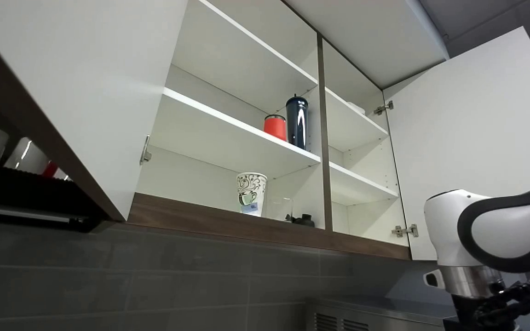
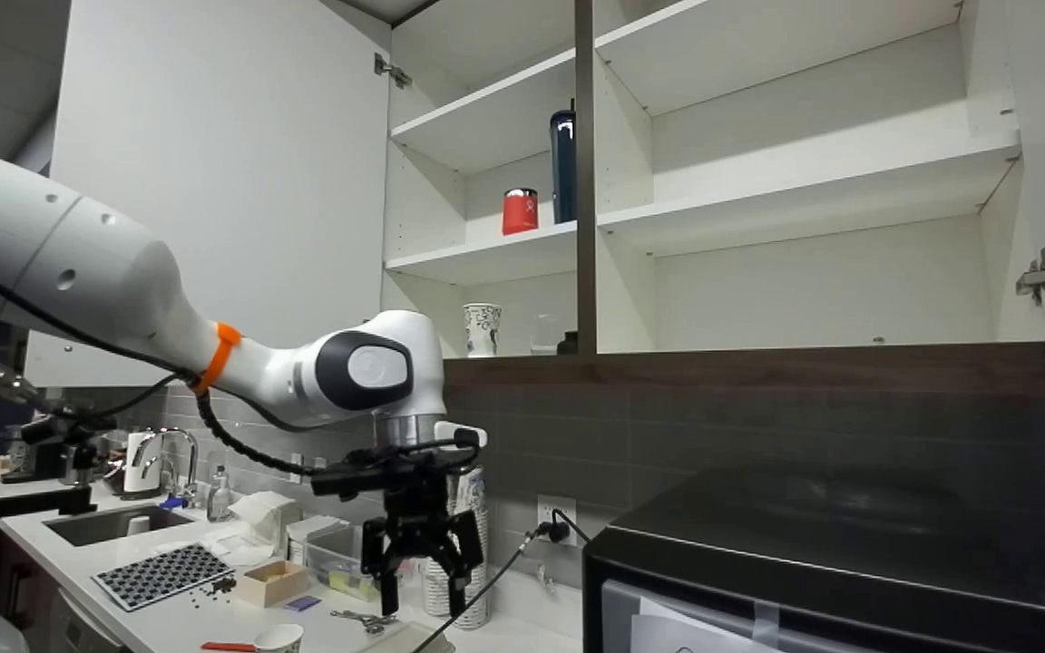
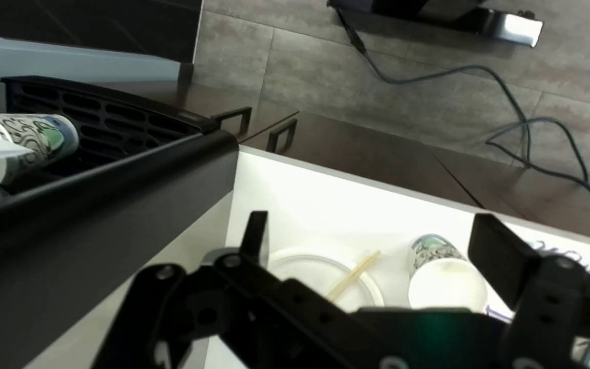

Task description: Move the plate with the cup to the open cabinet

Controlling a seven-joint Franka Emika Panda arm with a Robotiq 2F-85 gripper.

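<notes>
In an exterior view, left to right: the black gripper stands unclenched, fingers apart. Inside the white open cabinet, edged below in wood grain, are a scroll-printed paper tumbler, a red cup with metallic rim, and a tall dark-blue flask. In the wrist view: a round, rimmed white plate lies on the smooth white counter, a pale stick across it; the printed cup is near, apart from it. The tumbler's blue label and the red cup's white logo are illegible.
</notes>
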